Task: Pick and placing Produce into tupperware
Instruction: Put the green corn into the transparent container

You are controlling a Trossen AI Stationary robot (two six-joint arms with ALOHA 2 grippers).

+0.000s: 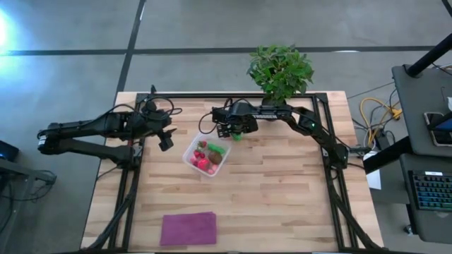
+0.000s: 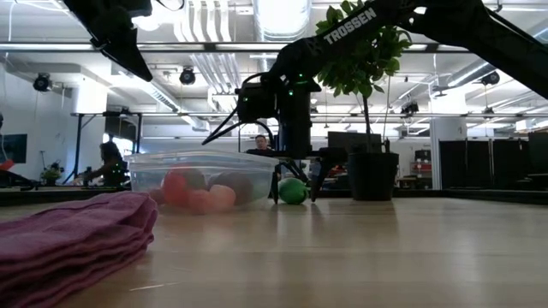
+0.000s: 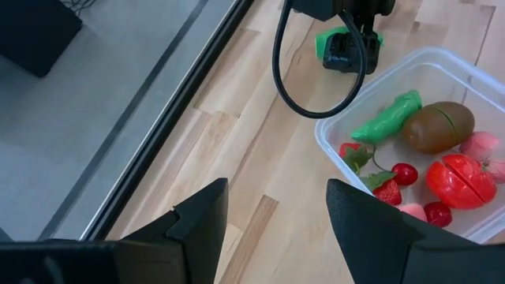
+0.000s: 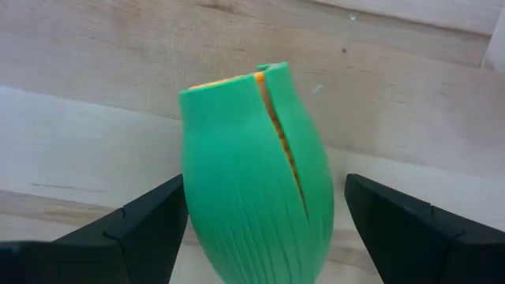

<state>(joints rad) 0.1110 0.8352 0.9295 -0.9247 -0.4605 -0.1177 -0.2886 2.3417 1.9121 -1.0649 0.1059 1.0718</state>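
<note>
Right wrist view | right hand lowered, fingers spread around green produce

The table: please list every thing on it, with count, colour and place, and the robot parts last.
Tupperware: one, clear, table middle.
Produce in it: several pieces, red, pink, green, one brown.
Green piece: one, on the wood beyond the tupperware, between the right gripper's fingers.
Cloth: one, purple, folded, near edge.
Potted plant: one, leafy green, far edge.
Left gripper: open, empty, left of the tupperware.
Right gripper: open, astride the green piece.
</note>
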